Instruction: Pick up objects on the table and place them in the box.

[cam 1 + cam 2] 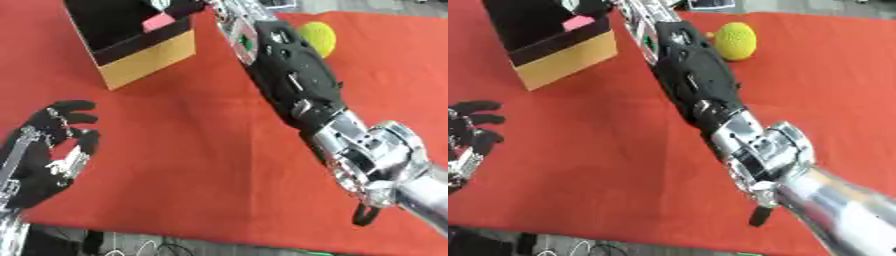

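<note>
The robot's right arm reaches diagonally across the red cloth-covered tabletop (175, 150) to the open cardboard box with a black inner lining (149, 55) at the far left, where its right hand (188, 7) sits at the box's rim with a small pink block (159, 21) just below it; the fingers are open and have let go of the block. The block appears to lie inside the box, against its wall. A yellow textured ball (735, 41) waits on the cloth beside the forearm. The left hand (52, 150) hovers open near the lower left corner, fingers up.
</note>
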`<state>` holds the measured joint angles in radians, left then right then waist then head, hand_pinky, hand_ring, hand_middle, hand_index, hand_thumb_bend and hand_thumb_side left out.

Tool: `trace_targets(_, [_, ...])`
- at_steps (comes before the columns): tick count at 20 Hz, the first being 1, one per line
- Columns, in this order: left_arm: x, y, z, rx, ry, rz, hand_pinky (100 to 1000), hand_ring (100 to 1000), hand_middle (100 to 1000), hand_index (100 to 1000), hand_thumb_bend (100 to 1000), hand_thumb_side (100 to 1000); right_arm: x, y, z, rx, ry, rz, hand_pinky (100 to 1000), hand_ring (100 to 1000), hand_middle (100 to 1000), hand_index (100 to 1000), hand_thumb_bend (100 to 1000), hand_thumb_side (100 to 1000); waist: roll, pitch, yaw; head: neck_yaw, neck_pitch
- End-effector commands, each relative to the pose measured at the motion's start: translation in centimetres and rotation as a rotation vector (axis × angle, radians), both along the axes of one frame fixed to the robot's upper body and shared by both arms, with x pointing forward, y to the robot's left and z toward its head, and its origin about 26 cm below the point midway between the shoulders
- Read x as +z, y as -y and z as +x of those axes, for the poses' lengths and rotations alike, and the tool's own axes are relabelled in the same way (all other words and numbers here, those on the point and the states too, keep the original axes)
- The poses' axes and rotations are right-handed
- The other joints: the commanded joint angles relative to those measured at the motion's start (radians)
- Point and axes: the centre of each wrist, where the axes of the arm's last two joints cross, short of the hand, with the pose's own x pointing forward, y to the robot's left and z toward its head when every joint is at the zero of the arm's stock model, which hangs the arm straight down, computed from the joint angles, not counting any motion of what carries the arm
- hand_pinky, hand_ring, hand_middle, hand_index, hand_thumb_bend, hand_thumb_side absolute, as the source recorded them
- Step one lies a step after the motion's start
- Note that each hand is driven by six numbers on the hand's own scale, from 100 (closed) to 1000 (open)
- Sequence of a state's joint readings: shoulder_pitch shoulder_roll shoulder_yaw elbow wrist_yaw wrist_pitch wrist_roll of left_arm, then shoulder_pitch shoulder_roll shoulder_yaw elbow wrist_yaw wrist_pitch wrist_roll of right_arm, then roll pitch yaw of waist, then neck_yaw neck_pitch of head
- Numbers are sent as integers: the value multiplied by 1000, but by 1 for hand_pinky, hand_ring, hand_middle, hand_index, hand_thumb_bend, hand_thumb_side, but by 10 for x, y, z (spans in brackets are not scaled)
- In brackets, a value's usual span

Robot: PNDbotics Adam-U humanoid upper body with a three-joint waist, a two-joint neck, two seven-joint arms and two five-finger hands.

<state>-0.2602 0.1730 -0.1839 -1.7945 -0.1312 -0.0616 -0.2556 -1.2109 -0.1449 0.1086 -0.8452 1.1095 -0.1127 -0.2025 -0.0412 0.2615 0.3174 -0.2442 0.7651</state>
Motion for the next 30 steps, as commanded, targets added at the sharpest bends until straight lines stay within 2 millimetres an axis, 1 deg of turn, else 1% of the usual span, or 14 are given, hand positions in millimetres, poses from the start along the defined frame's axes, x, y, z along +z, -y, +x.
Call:
trace_targets(1, [4,-7,-1,29,16,-1,616,748,762,816,348,503,22,21,-1,20,-6,-11,732,779,774,942,454,421,12,-26,-18,20,5])
trace_targets(2, [3,-9,-1,38,14,-1,616,748,761,816,348,503,24,27,-1,24,-32,-19,739,784,776,940,321,303,14,-28,-30,25,5])
trace_targets(3, [2,-10,-1,47,13,-1,616,747,761,816,349,503,25,35,-1,23,-57,-32,741,786,781,932,426,427,15,-30,-42,30,5])
trace_targets(4, [1,-12,-2,57,10,-1,616,747,761,816,350,503,26,45,-1,17,-83,-43,742,786,781,924,418,425,17,-33,-56,36,5])
trace_targets(5, [0,-13,-2,64,8,-1,617,747,761,816,350,503,26,54,-1,7,-108,-47,741,787,779,916,333,323,19,-35,-68,42,5])
trace_targets(6, [0,-14,-2,69,7,-2,617,747,761,816,350,503,24,63,0,-5,-132,-43,741,787,781,915,404,431,21,-37,-79,46,5])
trace_targets(10, [-3,-18,-3,87,2,-2,617,747,761,816,350,504,16,94,1,-54,-202,-35,751,800,796,905,392,447,25,-43,-113,61,5])
trace_targets(15, [-5,-20,-4,101,-3,-2,617,747,761,816,351,506,-9,131,4,-161,-315,-15,752,803,800,890,369,474,30,-46,-142,75,5])
trace_targets(16, [-5,-20,-4,103,-4,-2,617,747,761,816,351,506,-14,137,5,-179,-334,-9,751,803,800,888,366,478,31,-46,-145,77,5])
trace_targets(19, [-5,-21,-4,105,-4,-2,618,747,762,816,351,508,-23,144,5,-204,-360,-2,751,804,801,881,359,491,34,-46,-150,78,5])
trace_targets(21, [-5,-21,-4,105,-5,-3,618,747,762,816,351,509,-39,156,6,-251,-418,12,752,805,802,878,358,496,39,-45,-161,79,5])
trace_targets(23, [-5,-21,-4,104,-5,-3,618,747,762,816,350,510,-49,162,6,-279,-453,21,752,804,802,872,356,502,42,-44,-165,79,5])
trace_targets(27, [-6,-21,-5,106,-6,-3,618,747,762,816,350,511,-64,170,7,-317,-507,19,754,805,802,853,355,511,46,-42,-167,80,5])
trace_targets(30, [-6,-21,-5,106,-6,-3,619,747,762,816,349,511,-73,173,6,-326,-541,9,755,804,799,813,347,506,48,-41,-169,80,5])
